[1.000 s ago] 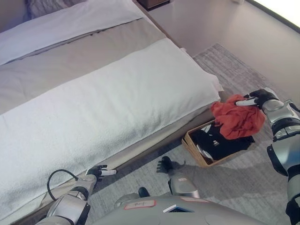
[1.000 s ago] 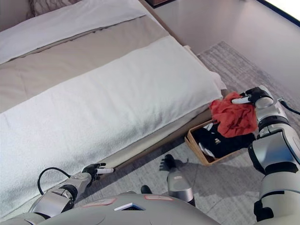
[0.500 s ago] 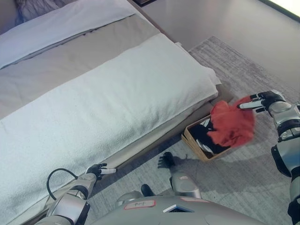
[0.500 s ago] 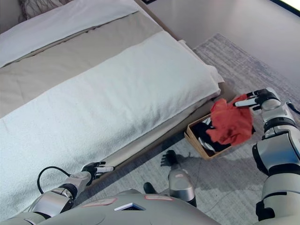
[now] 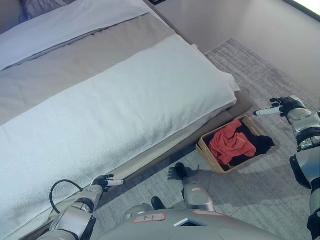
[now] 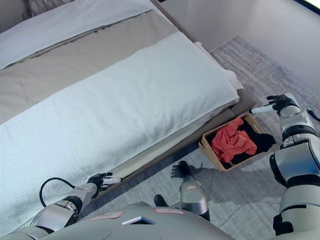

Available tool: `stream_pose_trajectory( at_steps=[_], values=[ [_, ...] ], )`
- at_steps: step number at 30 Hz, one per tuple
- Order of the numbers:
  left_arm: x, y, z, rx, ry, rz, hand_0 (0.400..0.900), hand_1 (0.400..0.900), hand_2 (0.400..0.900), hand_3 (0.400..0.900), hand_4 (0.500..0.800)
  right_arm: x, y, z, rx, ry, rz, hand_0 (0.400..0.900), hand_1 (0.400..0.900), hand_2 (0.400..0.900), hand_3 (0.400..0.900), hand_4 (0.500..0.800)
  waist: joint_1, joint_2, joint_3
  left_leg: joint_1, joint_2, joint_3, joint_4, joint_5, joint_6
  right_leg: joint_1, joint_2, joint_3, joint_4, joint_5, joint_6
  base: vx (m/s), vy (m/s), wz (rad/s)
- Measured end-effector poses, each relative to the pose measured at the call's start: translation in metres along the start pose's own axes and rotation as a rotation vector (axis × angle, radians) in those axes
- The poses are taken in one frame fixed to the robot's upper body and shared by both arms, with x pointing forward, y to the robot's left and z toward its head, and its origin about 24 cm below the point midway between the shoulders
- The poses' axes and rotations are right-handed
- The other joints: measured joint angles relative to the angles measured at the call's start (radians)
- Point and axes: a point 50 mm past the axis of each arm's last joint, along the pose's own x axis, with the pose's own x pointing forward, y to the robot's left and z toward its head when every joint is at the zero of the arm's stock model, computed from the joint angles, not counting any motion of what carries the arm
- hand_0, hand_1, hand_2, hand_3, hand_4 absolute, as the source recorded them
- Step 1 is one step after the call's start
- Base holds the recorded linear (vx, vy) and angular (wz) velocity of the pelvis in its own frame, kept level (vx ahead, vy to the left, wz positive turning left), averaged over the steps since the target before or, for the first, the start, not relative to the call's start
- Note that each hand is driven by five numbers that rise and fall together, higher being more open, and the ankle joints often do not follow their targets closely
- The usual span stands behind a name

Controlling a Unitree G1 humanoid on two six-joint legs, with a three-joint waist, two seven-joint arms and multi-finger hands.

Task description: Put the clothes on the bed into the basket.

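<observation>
The bed (image 5: 100,95) runs out of both views at 9 and 12 o'clock, so its head end and far side stay unseen. In the wicker basket (image 5: 206,155), the red garment (image 5: 231,144) covers much of the dark clothes (image 5: 252,145); what those dark pieces are cannot be told. At 12 o'clock a dark piece of furniture (image 5: 161,1) is cut to a sliver. The grey rug (image 5: 260,190) passes beyond the view at 3 o'clock.
</observation>
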Motion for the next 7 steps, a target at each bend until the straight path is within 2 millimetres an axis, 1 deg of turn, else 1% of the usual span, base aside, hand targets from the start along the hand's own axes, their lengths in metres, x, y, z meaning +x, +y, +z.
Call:
stream_pose_trajectory(
  at_steps=[7],
  values=[
    [0.0000,-0.0001,-0.0006,0.000,0.002,0.000,0.900,0.900,0.900,0.900,0.800,0.0001,0.0007,-0.0020,0.005,0.003,0.002,0.900,0.900,0.900,0.900,0.800,0.002,0.000,0.000,0.003,0.001,-0.008,0.000,-0.001,0.001,0.005,0.000,-0.006,0.000,0.009,0.000,0.00,-0.004,0.05]
  ],
)
